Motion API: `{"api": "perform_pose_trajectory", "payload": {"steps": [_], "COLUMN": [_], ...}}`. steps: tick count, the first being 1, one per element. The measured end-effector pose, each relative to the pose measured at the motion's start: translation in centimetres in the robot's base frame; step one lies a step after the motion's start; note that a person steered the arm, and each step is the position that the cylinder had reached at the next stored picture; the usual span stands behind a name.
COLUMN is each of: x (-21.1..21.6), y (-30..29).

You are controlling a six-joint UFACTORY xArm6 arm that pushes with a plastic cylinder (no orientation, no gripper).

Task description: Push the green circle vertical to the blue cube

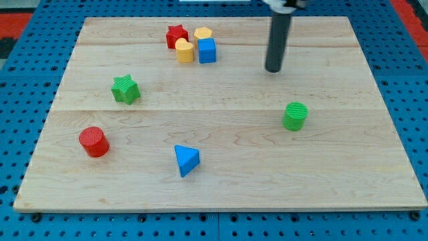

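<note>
The green circle [295, 116] stands on the wooden board at the view's right, about mid-height. The blue cube [206, 50] sits near the view's top centre, touching a yellow block [184, 51]. My tip [273, 69] rests on the board above and slightly left of the green circle, apart from it, and well to the right of the blue cube.
A red star [176, 35] and a second yellow block [203, 33] crowd the blue cube. A green star [126, 89] lies at the left, a red circle [93, 141] at the lower left, a blue triangle [186, 160] at the bottom centre. The board's edge [214, 209] borders blue pegboard.
</note>
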State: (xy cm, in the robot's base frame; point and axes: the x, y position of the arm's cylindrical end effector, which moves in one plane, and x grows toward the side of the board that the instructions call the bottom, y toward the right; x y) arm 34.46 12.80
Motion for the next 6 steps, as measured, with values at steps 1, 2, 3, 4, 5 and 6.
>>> {"api": "perform_pose_trajectory", "payload": {"steps": [1,2,3,4,5,6], "x": [0.0,0.5,2.5,4.8,9.3,11.6], "y": [2.3,3.0,4.2,4.5,4.3,3.5]}}
